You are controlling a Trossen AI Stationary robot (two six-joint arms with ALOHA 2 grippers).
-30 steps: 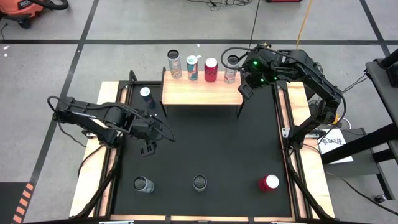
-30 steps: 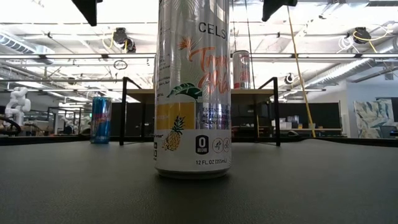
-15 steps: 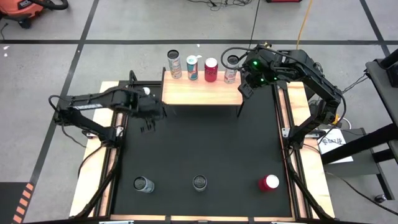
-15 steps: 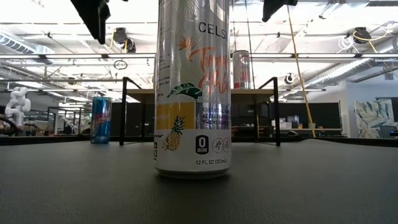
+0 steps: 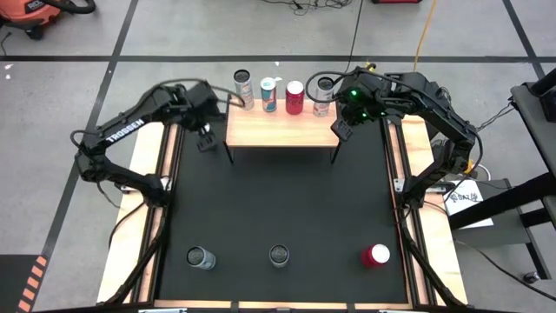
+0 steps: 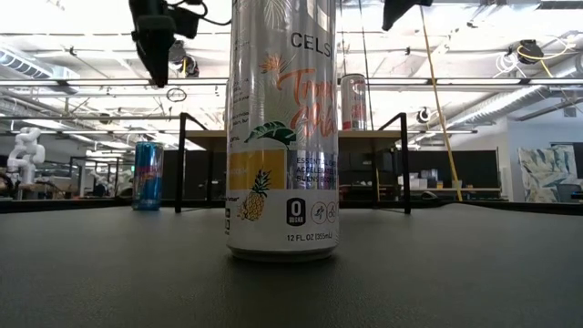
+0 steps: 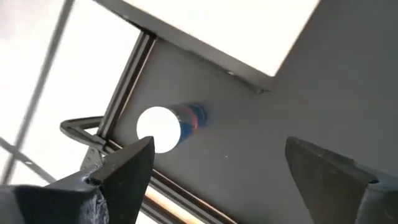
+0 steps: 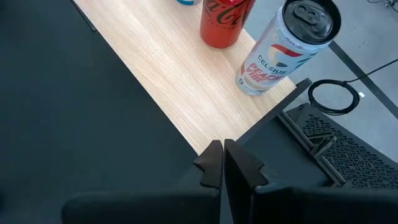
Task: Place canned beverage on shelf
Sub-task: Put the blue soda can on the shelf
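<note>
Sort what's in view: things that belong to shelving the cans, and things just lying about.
Job: shelf; four cans on it; blue can beside it; three mat cans; open left claw.

Lying about: yellow cable; red vacuum.

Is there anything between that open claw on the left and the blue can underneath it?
Nothing. In the left wrist view the left gripper looks down at a slant on the blue can, which stands on the black mat with only air between.

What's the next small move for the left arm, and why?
Probably shift the left end effector into line with the blue can as it lowers. Its fingers stand open above and to one side of that can, which stands upright on the black mat beside the shelf.
</note>
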